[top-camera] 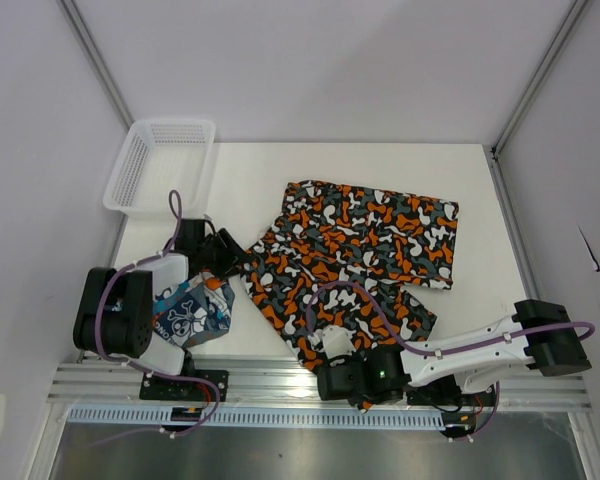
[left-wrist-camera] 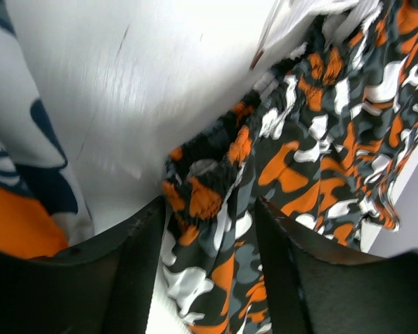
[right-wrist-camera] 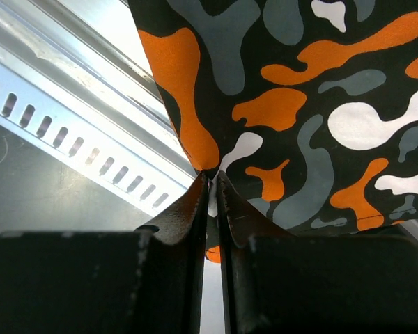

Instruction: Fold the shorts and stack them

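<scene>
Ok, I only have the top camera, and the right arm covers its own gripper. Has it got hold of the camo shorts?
Observer: Yes. The right gripper is pinched shut on a corner of the camo shorts.
Operator: And the left one?
Observer: The left gripper has its jaws apart, straddling the gathered waistband. I cannot tell whether they press on it.
Operator: Is the other pair caught in there too?
Observer: No. The skull shorts sit at the left edge of that wrist view, outside the jaws.
</scene>
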Motion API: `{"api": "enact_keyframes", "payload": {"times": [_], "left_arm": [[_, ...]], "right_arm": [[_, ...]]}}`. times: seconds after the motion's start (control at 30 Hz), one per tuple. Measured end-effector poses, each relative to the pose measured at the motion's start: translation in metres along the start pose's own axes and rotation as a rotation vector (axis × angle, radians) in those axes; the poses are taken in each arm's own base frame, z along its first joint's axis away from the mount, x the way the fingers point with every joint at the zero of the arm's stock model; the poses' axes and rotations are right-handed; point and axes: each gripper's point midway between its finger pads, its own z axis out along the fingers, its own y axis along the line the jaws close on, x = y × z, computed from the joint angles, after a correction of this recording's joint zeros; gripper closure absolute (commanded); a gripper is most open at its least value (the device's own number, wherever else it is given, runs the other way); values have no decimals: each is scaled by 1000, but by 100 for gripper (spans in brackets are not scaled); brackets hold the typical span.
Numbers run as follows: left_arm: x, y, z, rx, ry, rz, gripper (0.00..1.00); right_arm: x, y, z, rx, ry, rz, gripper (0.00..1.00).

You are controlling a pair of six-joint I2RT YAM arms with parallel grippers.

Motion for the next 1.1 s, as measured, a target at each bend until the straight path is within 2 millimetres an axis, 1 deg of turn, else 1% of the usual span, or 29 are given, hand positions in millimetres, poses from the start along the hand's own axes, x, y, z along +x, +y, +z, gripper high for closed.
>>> {"api": "enact_keyframes", "payload": {"times": [0.13,0.23,0.27,0.3,0.33,0.37,0.4,0.47,0.57,0.67,0.73,0.77,0.87,0.97,1.1], "left_arm": [[-5,-2,4,17,-34,-25,45],[-9,-2,6,20,-50,-41,50],[-10,-2,8,20,-53,-47,60],[-11,-3,8,21,-55,-54,69],[-11,-1,10,14,-56,-60,81],[-10,1,13,6,-52,-72,100],[-9,5,15,-6,-47,-78,100],[-11,4,16,-5,-46,-77,100],[-13,5,12,-17,-63,-71,100],[-17,5,1,-36,-106,-59,100],[-21,3,-7,-43,-134,-43,100],[-22,3,-10,-49,-141,-40,100],[-21,9,-11,-83,-137,-37,100],[-17,16,-10,-110,-117,-37,100],[-14,20,-7,-124,-105,-43,100]], "right_arm": [[-1,2,-1,-4,-3,1,88],[-1,2,-1,-6,-3,-3,89],[-1,3,-2,-7,-3,-4,89],[0,3,-2,-8,-3,-5,89],[0,3,-2,-8,-4,-6,89],[0,3,-2,-8,-3,-6,90],[0,3,-2,-9,-3,-8,91],[1,5,-4,-13,-3,-15,92],[2,12,-10,-26,-3,-36,93],[2,24,-17,-50,-8,-66,94],[3,31,-20,-61,-9,-82,93],[4,32,-19,-61,-7,-88,82],[9,31,-15,-43,8,-97,59],[12,30,-8,-22,22,-112,51],[16,32,-4,-15,29,-123,47]]}}
